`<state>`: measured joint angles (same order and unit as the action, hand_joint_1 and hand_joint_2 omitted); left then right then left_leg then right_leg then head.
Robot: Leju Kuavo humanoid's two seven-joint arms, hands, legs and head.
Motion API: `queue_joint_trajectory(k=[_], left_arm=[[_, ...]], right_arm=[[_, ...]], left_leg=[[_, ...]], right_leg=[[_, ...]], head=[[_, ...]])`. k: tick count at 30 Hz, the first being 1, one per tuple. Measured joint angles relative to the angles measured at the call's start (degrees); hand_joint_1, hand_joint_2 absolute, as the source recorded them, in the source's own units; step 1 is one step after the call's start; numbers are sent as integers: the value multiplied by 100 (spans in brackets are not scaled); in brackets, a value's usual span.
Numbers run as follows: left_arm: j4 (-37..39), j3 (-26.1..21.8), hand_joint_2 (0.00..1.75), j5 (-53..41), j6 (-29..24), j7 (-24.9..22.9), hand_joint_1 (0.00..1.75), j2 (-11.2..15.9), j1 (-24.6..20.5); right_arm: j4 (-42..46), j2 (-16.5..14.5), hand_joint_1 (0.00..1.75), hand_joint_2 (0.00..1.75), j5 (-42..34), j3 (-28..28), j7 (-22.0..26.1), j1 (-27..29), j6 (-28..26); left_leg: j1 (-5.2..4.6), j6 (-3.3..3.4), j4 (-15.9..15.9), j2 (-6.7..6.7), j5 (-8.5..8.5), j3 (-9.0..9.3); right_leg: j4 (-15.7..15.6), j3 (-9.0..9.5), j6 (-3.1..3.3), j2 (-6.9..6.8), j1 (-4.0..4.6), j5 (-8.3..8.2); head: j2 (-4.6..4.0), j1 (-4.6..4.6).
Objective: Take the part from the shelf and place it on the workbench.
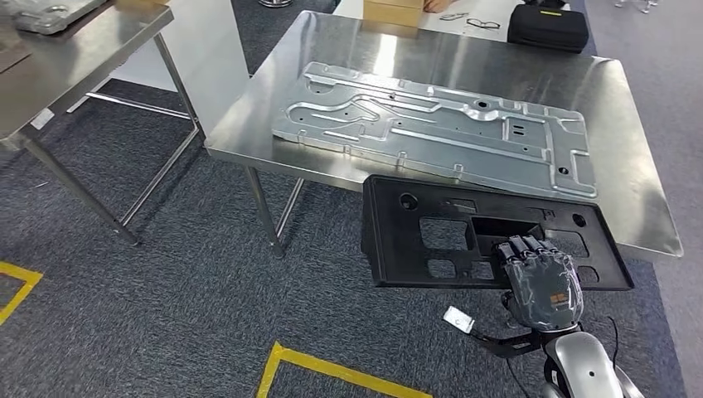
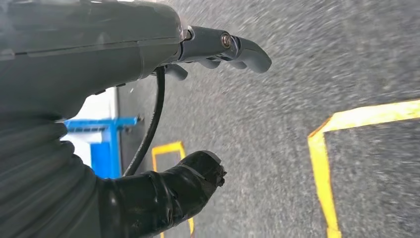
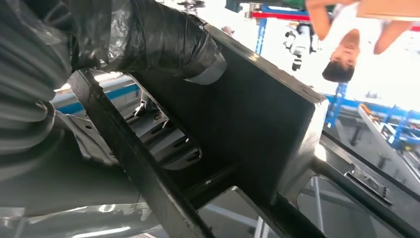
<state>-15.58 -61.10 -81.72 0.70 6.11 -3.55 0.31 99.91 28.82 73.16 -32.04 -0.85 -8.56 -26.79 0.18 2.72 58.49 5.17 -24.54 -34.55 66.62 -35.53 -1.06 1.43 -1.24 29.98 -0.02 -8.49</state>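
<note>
1 black plastic part [image 1: 464, 236] is being carried by the right hand [image 1: 543, 282], with the fingers [image 1: 521, 247] hooked through a cutout in its frame and closed on a bar there. In the right wrist view the same grip is seen close up, the taped thumb wrapped over the black wall of the part [image 3: 237, 129].

Most of the part is hung out over the carpet, just off the near edge of the tabletop [image 1: 464, 62]; only its far long side looks to overlap that edge, though whether it is touching can't be told. Its long axis is run roughly parallel to that near edge. The grip sits toward the right end of the near long side, so the part is stretched away to the left and forward of the fingers.

A big stamped metal panel [image 1: 439, 124] is laid across the middle of the tabletop, so free room near the edge looks tight.

The left hand [image 2: 218, 47] is hung over the carpet with nothing held, fingers loosely apart. The right hand is clearly the nearer 1.
</note>
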Motion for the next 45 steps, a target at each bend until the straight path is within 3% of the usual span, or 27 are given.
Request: queue_joint_trajectory(k=[2, 3, 5, 6, 8, 10, 12, 13, 14, 16, 18, 22, 27, 33, 38, 45], left_arm=[[-1, -11, 175, 0, 9, 0, 0, -10, -6], [-1, -21, 175, -1, 15, -1, 0, -14, -1], [-2, -43, 175, -4, 22, -2, 0, -13, 20], [-2, -50, 175, -6, 24, -2, 0, -12, 33], [-2, -55, 175, -9, 24, -1, 0, -12, 32], [-3, -57, 175, -10, 24, -1, 0, -15, 6], [-4, -70, 175, -11, 24, -1, 0, -15, -11], [-7, -83, 175, -11, 24, -1, 0, -15, -7], [-12, -102, 175, -13, 25, 0, 0, -15, 5], [-33, -149, 175, -17, 33, 0, 0, -13, 37], [-50, -200, 175, -21, 70, -2, 0, -10, 53], [-56, -316, 175, -20, 210, -2, 0, -15, 54], [-67, -412, 175, -22, 246, -2, 0, -17, 48], [-94, -481, 175, -25, 244, -50, 0, -19, 36], [-97, -554, 175, -35, 376, -215, 0, -19, 33], [-96, -573, 175, -46, 498, -285, 0, -35, 12]], right_arm=[[-1, 4, 175, 175, 13, -4, -1, -11, -3], [-1, 11, 175, 175, 43, -9, -13, -19, -4], [-1, 29, 175, 175, 139, -19, -73, -40, -5], [-1, 41, 175, 175, 190, -22, -122, -50, -5], [5, 91, 175, 175, 265, -22, -222, -62, -8], [15, 210, 175, 175, 302, 12, -335, -39, -1], [38, 359, 175, 175, 305, 144, -436, 34, 51], [56, 431, 175, 175, 301, 254, -466, 81, 78], [80, 504, 175, 175, 290, 382, -464, 125, 98], [134, 686, 175, 175, 246, 661, -412, 185, 127], [197, 894, 175, 175, 204, 946, -380, 240, 168], [393, 1215, 175, 175, 114, 1613, -328, 473, 174], [607, 1440, 175, 175, 44, 2222, -254, 666, 189], [751, 1515, 175, 175, 146, 2562, -296, 854, 142], [819, 1519, 175, 175, 292, 2852, -171, 944, 74], [768, 1409, 175, 175, 564, 2737, -190, 875, 4]], left_leg=[[-2, -32, 10, 144, 10, -25], [10, -61, 9, 210, 21, -48], [27, -142, -14, 342, 52, -86], [20, -175, 6, 307, 41, -102], [-5, -223, 292, 2, -144, -240], [15, -260, 978, -358, -511, -569], [52, -307, 1525, -466, -700, -833], [70, -325, 1515, -484, -640, -815], [86, -336, 1284, -498, -487, -678], [97, -321, 515, -538, -173, -234], [83, -268, 77, -559, -71, 7], [54, -232, 32, -543, -79, 21], [34, -175, 34, -570, -102, 20], [18, -147, 41, -573, -103, 20], [21, -145, 39, -583, -101, 26], [30, -149, 34, -582, -95, 30]], right_leg=[[-625, 250, 61, 239, 5, -259], [-756, 297, 79, 300, 16, -281], [-812, 320, 101, 201, 26, -285], [-856, 346, 122, 122, 19, -303], [-946, 407, 182, -50, -7, -339], [-966, 431, 216, -206, 3, -338], [-954, 435, 205, -343, 7, -317], [-945, 438, 188, -392, 1, -305], [-930, 443, 166, -437, -7, -290], [-881, 445, 106, -484, -16, -247], [-825, 431, 46, -506, 1, -202], [-825, 437, 137, -507, -1, -202], [-889, 456, 81, -478, -14, -235], [-907, 457, -69, -478, -33, -241], [-899, 459, -85, -468, -25, -244], [-876, 450, -90, -468, -19, -235]], head=[[0, -1], [0, -1], [0, -1], [0, -1], [0, -14], [0, -26], [0, -25], [0, -25], [0, -25], [0, -26], [0, -23], [0, -21], [0, -21], [0, -21], [0, -21], [0, -21]])
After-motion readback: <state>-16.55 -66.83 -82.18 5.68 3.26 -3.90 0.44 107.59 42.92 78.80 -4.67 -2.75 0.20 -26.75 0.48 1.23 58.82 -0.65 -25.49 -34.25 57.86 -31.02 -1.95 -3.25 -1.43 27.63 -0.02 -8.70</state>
